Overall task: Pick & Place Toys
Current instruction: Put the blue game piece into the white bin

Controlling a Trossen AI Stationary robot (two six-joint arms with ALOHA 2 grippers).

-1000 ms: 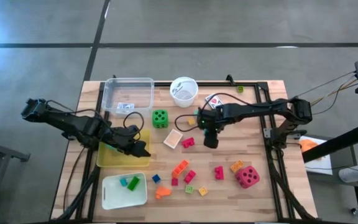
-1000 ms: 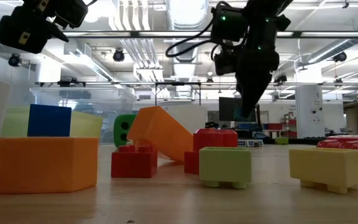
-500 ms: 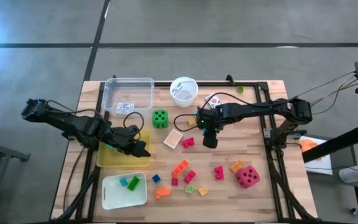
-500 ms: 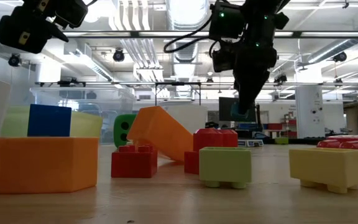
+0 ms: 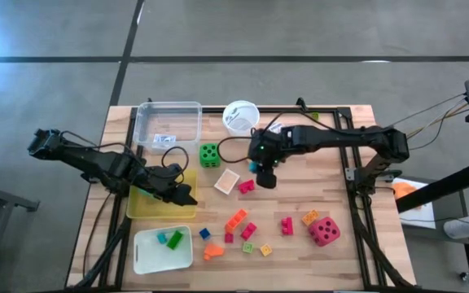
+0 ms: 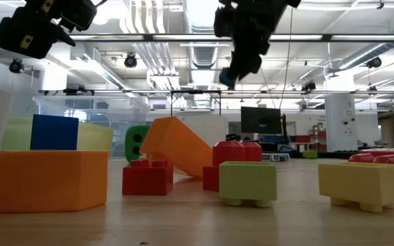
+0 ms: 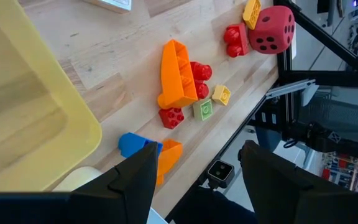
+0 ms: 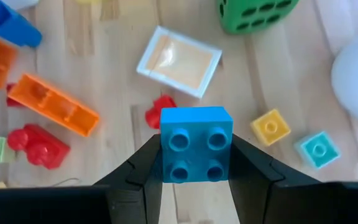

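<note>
My right hand [image 8: 194,177] has lifted and swung toward the counter's far left, clamped on a blue block [image 8: 196,144] above mid-counter: picked, placing comes next. Left hand [image 7: 194,177] waits half-open and empty over the yellow tray [image 5: 146,207].

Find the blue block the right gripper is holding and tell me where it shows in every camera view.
High view: blue block at the right gripper, centre of the table.
Low view: small bit under the gripper, high up, above centre.
Left wrist view: not in it.
Right wrist view: centre, studs up, between the fingers.
Shared landmark: green die, beside it in the high and right wrist views.
</note>
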